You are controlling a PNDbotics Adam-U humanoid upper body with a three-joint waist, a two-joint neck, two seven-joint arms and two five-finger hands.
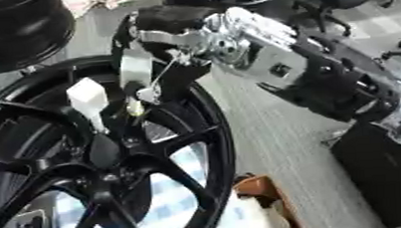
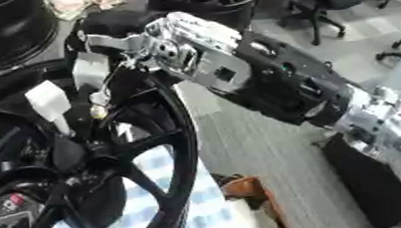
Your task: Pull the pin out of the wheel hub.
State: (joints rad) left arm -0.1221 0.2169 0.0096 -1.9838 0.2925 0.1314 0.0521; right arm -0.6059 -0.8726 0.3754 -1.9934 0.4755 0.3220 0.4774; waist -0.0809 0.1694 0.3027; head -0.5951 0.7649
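Right hand (image 1: 147, 49) reaching down over the black wheel hub (image 1: 101, 152), fingers bent toward the white pin (image 1: 88, 98).

Comes in from the upper right on a black and silver arm (image 1: 324, 78), wrist over the rim (image 1: 218, 135) of the wheel, fingers (image 1: 136, 70) hanging down into the wheel's face just beside the pin. Not curled round the pin, merely next to it; a second white pin, held in the fingers, sits close on its right. Pin: a white blocky head above a thinner pale shaft, long axis near upright and tilted slightly, head up and to the left, lower end pointing down toward the dark hub centre where the black spokes (image 1: 169, 175) meet. Beyond the wheel, a second black rim (image 1: 16, 32) at upper left and an orange-brown object (image 1: 257, 187) by the wheel's lower right edge.
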